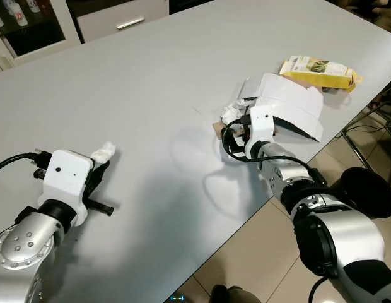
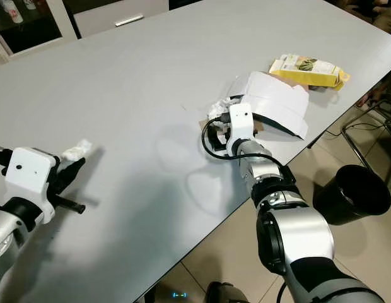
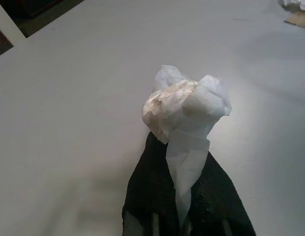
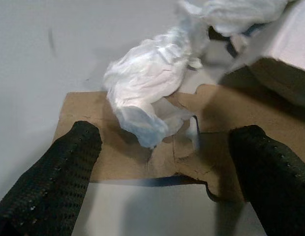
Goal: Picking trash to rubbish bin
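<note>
Crumpled white tissue wad (image 3: 184,110), soft and creased, pinched between left gripper (image 1: 99,165) fingers, just above grey tabletop (image 1: 151,82) near its left edge. Right gripper (image 4: 167,172) fingers spread wide over torn brown cardboard scrap (image 4: 142,152) by tabletop's right edge; second crumpled tissue (image 4: 147,78) lying on it. Beside: white folded paper piece (image 1: 290,104), possibly box flap; yellow carton (image 1: 318,71) further along. Black round bin (image 2: 353,192) on floor below edge.
</note>
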Motion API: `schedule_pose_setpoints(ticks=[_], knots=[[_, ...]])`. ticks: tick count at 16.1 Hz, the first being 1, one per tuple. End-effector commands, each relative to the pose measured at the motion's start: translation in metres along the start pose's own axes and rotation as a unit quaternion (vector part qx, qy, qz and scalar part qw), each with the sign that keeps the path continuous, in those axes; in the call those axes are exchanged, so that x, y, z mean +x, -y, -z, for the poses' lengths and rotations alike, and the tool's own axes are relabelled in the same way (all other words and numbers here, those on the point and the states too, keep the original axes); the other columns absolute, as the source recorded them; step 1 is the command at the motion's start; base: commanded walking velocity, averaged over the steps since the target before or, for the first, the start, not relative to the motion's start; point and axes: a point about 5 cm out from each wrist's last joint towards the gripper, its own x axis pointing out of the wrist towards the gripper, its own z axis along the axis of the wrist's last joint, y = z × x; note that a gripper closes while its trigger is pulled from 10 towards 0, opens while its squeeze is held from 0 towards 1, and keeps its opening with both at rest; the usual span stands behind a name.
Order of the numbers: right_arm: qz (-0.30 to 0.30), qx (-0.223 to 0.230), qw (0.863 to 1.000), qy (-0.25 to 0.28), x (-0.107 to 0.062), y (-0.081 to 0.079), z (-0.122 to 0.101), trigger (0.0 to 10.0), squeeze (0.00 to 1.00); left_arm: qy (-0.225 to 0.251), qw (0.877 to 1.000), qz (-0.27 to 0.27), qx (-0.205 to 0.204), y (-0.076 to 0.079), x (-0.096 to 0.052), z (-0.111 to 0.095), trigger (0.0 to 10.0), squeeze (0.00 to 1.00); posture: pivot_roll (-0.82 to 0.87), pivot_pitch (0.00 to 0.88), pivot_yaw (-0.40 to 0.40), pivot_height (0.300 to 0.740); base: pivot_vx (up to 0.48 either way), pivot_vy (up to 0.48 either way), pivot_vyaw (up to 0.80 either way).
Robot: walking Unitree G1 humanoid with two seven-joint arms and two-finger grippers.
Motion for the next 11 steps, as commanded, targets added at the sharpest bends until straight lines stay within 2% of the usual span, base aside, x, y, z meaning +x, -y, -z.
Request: schedule_pose_setpoints(ticks=[1,5,7,11], knots=[[-0.022,-0.02,0.997,-0.065,-0.003,-0.004,0.024,10.0,0.0,0.001,1.0,0.004,0.003,-0.001,-0.004,-0.002,10.0,0.0,0.31,0.203,-0.059,0.74,0.0,0.0,0.0],[-0.045,-0.055,0.992,-0.108,-0.009,0.012,0.03,10.0,0.0,0.0,1.0,0.009,0.006,-0.003,0.007,-0.001,10.0,0.0,0.26,0.191,-0.066,0.74,0.0,0.0,0.0],[-0.052,-0.068,0.986,-0.144,-0.017,0.03,0.037,10.0,0.0,0.001,1.0,0.012,0.002,0.001,0.012,0.003,10.0,0.0,0.21,0.143,-0.072,0.74,0.0,0.0,0.0],[-0.077,-0.049,0.979,-0.181,-0.028,0.049,0.046,10.0,0.0,0.013,1.0,0.023,-0.003,0.008,0.022,0.002,10.0,0.0,0.18,0.117,-0.077,0.74,0.0,0.0,0.0]])
